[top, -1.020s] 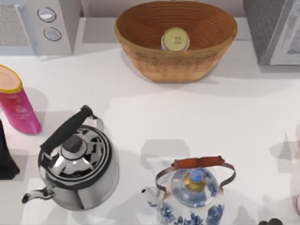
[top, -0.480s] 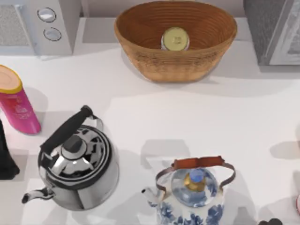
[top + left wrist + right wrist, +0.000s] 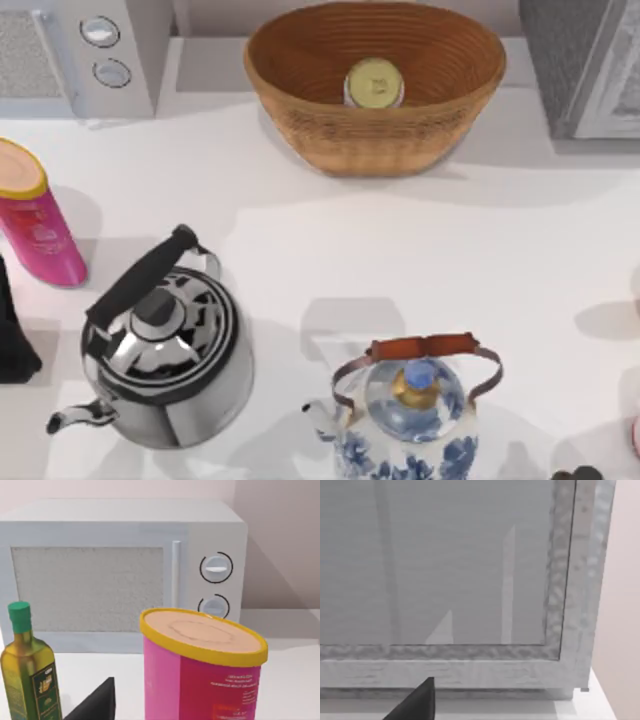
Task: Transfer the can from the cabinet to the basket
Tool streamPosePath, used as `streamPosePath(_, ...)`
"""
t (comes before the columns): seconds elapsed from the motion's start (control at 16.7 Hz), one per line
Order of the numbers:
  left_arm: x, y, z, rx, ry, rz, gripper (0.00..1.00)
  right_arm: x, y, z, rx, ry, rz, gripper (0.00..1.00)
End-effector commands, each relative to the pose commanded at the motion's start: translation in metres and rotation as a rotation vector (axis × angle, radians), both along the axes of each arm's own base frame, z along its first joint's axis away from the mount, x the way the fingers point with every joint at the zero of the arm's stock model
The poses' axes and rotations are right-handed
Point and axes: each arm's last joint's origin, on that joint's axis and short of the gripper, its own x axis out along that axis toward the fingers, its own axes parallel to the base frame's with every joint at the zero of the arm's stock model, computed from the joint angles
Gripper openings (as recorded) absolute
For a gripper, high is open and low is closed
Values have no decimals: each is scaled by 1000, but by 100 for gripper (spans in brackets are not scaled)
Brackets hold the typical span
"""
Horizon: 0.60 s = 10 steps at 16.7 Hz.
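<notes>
Nothing on the table [image 3: 300, 240] is shifting since a second ago except a shadow at the right edge, now thinning. At the far right, the cabinet [image 3: 580, 60] is being cut off by the frame. Centre-far, the basket [image 3: 375, 140] is holding the can [image 3: 374, 82] upright, its lower body hidden. Whether either gripper is spread or closed, I cannot tell.
</notes>
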Motion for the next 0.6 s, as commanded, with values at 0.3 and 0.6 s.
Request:
streamPosePath(0.3, 0, 0, 0, 0, 0, 0, 100, -6, -16, -8, -1, 0, 1, 100)
streamPosePath(0.6, 0, 0, 0, 0, 0, 0, 100, -5, -17, -7, 1, 1, 3, 100)
